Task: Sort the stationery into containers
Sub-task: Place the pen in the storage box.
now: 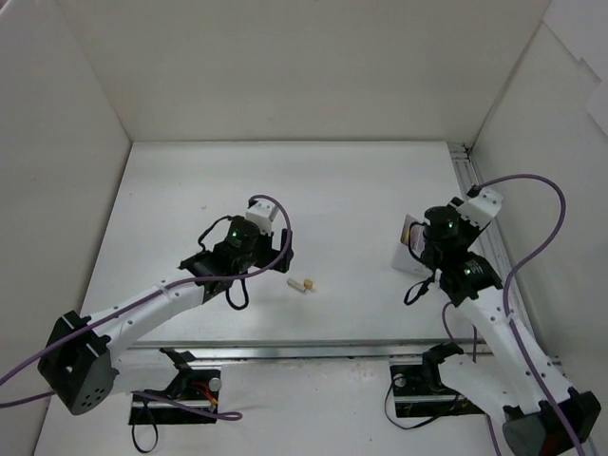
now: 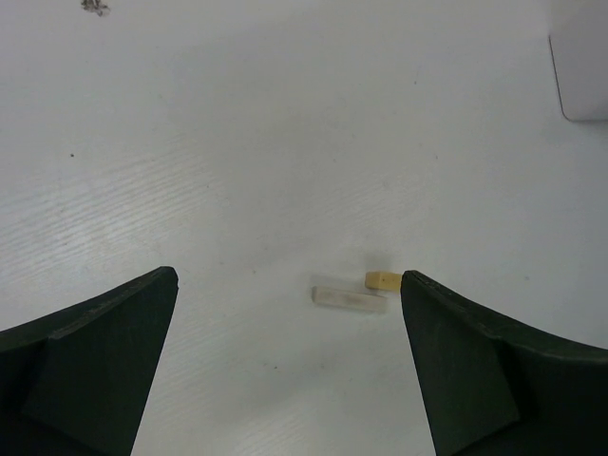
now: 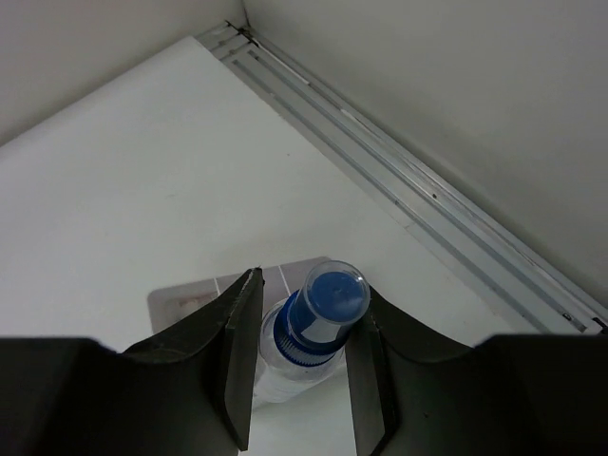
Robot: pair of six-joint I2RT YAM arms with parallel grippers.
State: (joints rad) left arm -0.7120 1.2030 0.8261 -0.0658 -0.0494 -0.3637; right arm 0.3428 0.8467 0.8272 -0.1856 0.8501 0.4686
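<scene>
Stationery: a tiny beige piece (image 2: 381, 279) and a pale sliver (image 2: 349, 297) lie on the table (image 2: 285, 142) well below the wide-apart jaws of the left gripper (image 2: 290, 280). Meanwhile the right gripper (image 3: 306, 313) is clamped on the blue-capped white tube (image 3: 283, 363), with the white box (image 3: 185, 299) just beneath its fingers.

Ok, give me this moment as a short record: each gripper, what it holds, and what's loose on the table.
left gripper: open, empty, well above the table
loose items: beige piece and pale stick, side by side on the table below the left fingers
right gripper: shut on white tube with blue cap
container: white box, under the right gripper, near the right wall
</scene>
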